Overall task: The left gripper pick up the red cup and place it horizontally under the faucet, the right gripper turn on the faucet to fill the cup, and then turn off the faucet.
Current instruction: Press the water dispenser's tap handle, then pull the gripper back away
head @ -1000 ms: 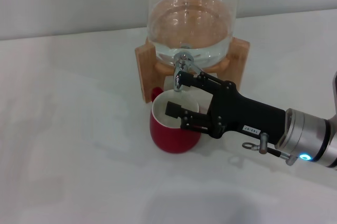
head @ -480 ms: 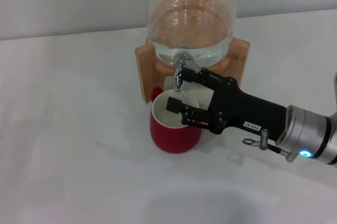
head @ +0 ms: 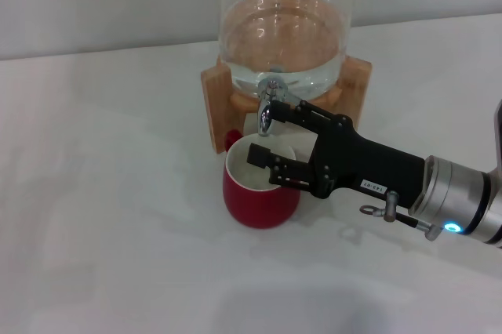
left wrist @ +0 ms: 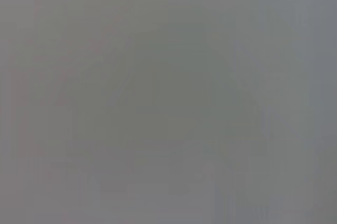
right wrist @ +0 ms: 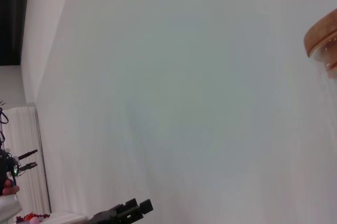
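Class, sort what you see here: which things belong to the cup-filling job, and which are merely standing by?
Part of the job:
- red cup, upright on the table under the tap
- faucet, above the cup's mouth
- right gripper, fingers spread, one by the faucet, one over the cup

Standing by:
- glass water jar
- wooden stand holding the jar
- white table

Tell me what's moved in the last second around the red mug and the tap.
The black right hand barely moved, its upper finger still by the small chrome faucet. The squat dark red cup, glass water jar and wooden stand stayed put.
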Robot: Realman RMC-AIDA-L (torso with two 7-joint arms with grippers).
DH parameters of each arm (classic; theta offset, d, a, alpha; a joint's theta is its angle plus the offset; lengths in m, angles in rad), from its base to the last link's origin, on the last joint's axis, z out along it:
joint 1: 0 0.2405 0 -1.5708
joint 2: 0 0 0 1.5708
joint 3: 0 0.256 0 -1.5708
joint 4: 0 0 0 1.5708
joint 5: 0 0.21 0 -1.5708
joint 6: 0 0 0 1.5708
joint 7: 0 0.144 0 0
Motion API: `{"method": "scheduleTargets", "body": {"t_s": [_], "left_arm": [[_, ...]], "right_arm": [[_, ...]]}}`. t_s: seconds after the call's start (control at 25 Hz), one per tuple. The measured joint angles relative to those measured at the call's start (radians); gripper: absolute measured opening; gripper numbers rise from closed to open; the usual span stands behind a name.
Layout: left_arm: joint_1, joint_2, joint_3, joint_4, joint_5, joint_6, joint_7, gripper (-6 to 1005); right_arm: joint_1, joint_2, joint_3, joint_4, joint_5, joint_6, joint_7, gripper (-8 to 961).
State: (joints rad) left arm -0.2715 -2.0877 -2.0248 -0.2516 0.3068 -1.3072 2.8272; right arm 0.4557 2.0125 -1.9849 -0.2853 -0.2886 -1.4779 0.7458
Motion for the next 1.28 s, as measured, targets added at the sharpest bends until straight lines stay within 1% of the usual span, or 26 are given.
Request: {"method": "scheduleTargets", "body": {"t_s": [1.28], "left_arm": [[0.0, 0.0, 0.0, 0.0, 0.0, -0.003, 0.0, 867]], "right_arm": [[0.012, -0.007, 0.026, 0.0, -0.002, 0.017, -0.002, 837]]}}
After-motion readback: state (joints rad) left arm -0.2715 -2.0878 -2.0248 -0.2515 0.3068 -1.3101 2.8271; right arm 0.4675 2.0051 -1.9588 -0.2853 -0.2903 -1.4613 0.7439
